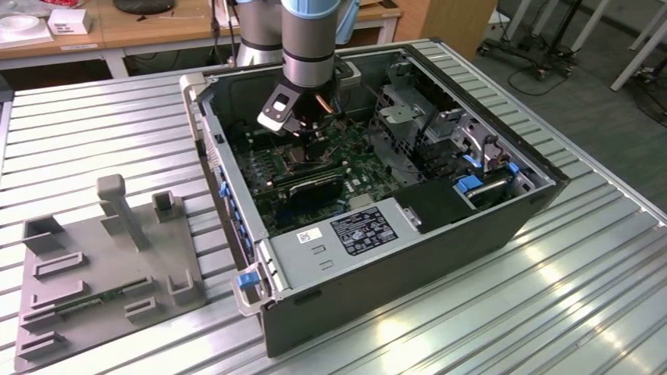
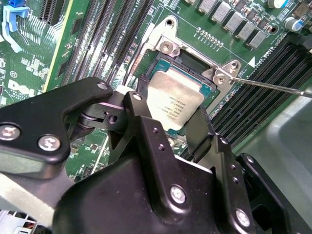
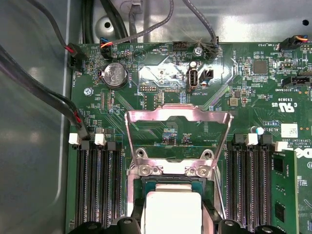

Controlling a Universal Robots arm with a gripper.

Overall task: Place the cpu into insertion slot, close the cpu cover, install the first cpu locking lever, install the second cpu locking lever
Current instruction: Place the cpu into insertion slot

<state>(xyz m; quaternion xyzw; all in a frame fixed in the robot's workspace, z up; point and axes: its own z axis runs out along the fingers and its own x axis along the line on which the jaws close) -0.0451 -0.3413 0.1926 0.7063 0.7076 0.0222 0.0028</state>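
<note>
Ribbed metal table (image 1: 105, 125) with an open tower case (image 1: 417, 234) lying on its side, arm reaching down into its far end. The gripper (image 2: 170, 119) has its black fingers pinched on two opposite edges of the cpu (image 2: 175, 97), a flat, pale, brushed-metal square sitting right over the dark insertion slot (image 2: 192, 62); can't tell if it's seated. The cpu cover (image 3: 146, 113), a thin shiny frame, stands flipped up on its hinge, I'd guess to keep the socket clear, with a wire lever (image 2: 273, 87) swung aside.
</note>
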